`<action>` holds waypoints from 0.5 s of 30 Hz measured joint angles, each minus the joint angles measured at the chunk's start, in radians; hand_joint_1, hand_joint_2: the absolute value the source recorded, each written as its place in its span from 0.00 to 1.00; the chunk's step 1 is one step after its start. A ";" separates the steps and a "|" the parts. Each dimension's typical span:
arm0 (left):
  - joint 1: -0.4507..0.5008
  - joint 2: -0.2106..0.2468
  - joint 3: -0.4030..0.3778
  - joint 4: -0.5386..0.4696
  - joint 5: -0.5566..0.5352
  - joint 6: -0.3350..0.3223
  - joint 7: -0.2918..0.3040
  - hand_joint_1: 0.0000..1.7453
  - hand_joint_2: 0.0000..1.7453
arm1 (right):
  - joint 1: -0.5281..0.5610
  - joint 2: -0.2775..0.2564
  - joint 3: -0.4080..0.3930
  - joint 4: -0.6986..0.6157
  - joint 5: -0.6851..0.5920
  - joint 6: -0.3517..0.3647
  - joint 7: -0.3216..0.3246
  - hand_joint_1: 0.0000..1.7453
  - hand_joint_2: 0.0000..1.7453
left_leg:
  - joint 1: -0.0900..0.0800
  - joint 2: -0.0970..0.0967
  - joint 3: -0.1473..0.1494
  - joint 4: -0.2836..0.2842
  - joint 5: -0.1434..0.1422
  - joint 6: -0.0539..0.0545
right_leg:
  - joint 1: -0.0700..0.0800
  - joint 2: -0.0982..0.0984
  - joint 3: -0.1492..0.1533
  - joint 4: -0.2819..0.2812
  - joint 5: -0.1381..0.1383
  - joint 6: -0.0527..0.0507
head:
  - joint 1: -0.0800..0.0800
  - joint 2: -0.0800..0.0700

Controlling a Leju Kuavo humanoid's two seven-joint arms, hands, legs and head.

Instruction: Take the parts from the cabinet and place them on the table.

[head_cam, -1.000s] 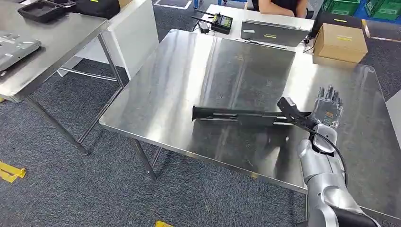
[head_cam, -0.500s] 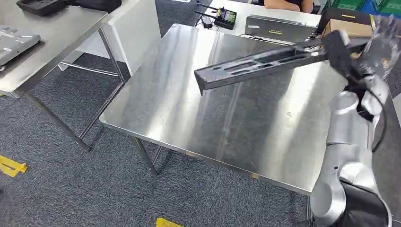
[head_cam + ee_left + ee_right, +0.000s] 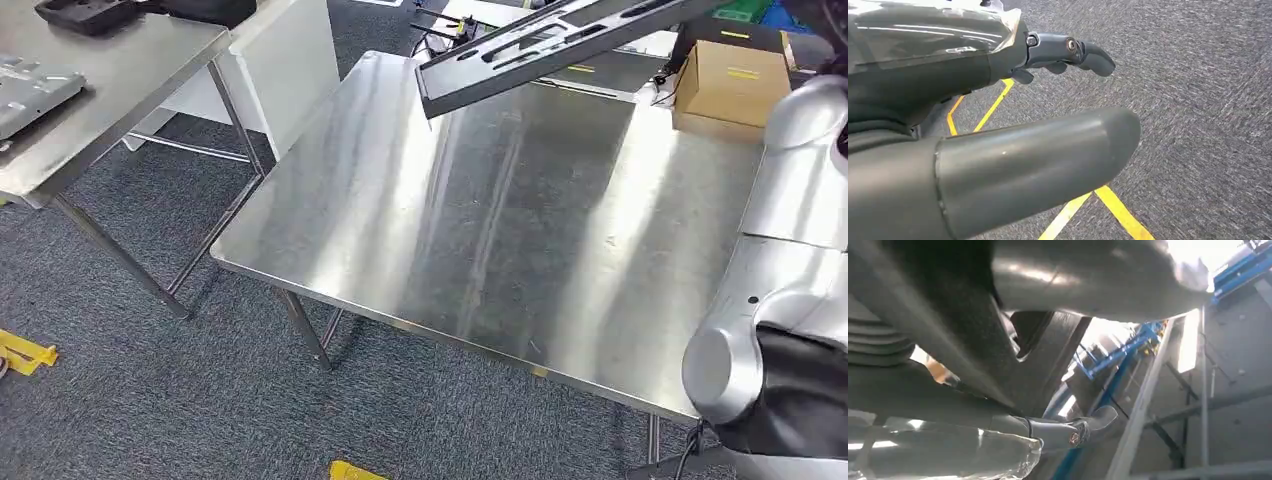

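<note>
A long black slotted metal part [image 3: 560,40] hangs high above the steel table [image 3: 480,230], tilted with its near end lower and running out of the top edge of the head view. My right arm [image 3: 800,190] rises along the right edge. In the right wrist view my right hand [image 3: 948,390] grips the black part [image 3: 1048,360], with a finger [image 3: 1083,427] curled under it. In the left wrist view my left hand [image 3: 998,150] hangs over grey carpet, its fingers [image 3: 1068,50] apart and holding nothing.
A cardboard box [image 3: 735,85], a grey flat device [image 3: 600,72] and a black controller [image 3: 455,22] lie beyond the table's far edge. A second steel table [image 3: 120,70] at the left carries a black tray [image 3: 85,12]. Yellow floor marks [image 3: 20,355] lie nearby.
The black part lay on the table a second ago; my right arm has lifted it high above the tabletop, and the hand has gone out past the top right.
</note>
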 joint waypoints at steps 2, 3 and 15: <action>0.000 -0.001 0.001 0.000 0.003 0.001 -0.005 0.00 0.00 | -0.058 -0.013 0.039 0.053 0.039 0.107 0.040 0.00 0.00 | 0.000 0.000 0.000 0.000 0.000 0.000 | 0.000 0.000 0.000 0.000 0.000 0.000 | 0.000 0.000; 0.000 -0.001 0.002 0.000 0.006 0.001 -0.007 0.00 0.00 | -0.090 -0.022 0.062 0.093 0.056 0.186 0.050 0.00 0.00 | 0.000 0.000 0.000 0.000 0.000 0.000 | 0.000 0.000 0.000 0.000 0.000 0.000 | 0.000 0.000; 0.002 0.004 0.016 0.000 -0.003 0.001 -0.008 0.00 0.00 | -0.244 -0.157 0.265 0.479 0.068 0.648 0.032 0.00 0.00 | 0.000 -0.005 -0.003 0.001 0.000 0.000 | 0.000 -0.004 -0.001 0.000 0.000 0.000 | 0.000 0.000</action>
